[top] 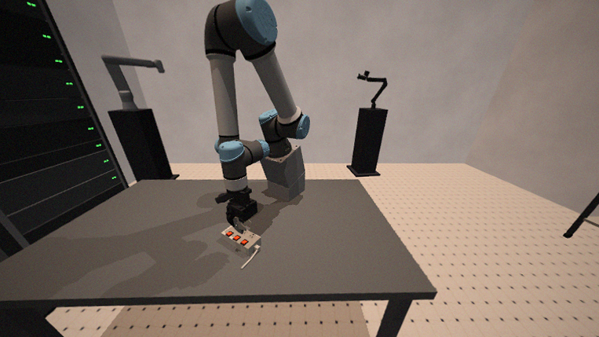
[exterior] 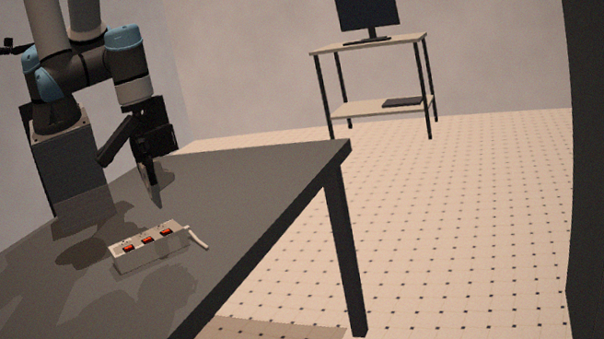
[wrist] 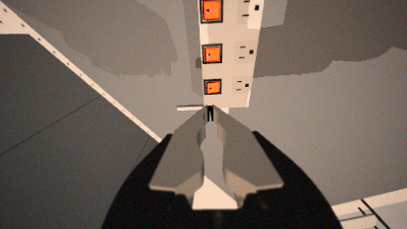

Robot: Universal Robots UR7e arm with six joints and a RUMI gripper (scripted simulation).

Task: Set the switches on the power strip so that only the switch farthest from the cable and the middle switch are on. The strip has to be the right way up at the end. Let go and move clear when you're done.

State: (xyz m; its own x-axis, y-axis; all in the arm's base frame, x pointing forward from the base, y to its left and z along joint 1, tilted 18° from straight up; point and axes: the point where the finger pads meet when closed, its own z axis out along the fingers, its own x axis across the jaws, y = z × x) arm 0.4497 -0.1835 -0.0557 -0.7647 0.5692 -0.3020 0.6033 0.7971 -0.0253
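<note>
We see the gripper [exterior: 156, 202], jaws pressed together and holding nothing, above the strip [exterior: 147, 246], which lies face up near the worktop's [exterior: 263, 173] middle.

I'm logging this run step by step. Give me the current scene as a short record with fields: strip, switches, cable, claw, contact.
strip: power strip lies on the dark table, switch face up
switches: three in a row, all showing orange-red; nearest the cable, middle, farthest
cable: short stub at one end of the strip
claw: claw shut, holding nothing, tips pointing down
contact: none; claw hangs above the strip near its cable end
</note>
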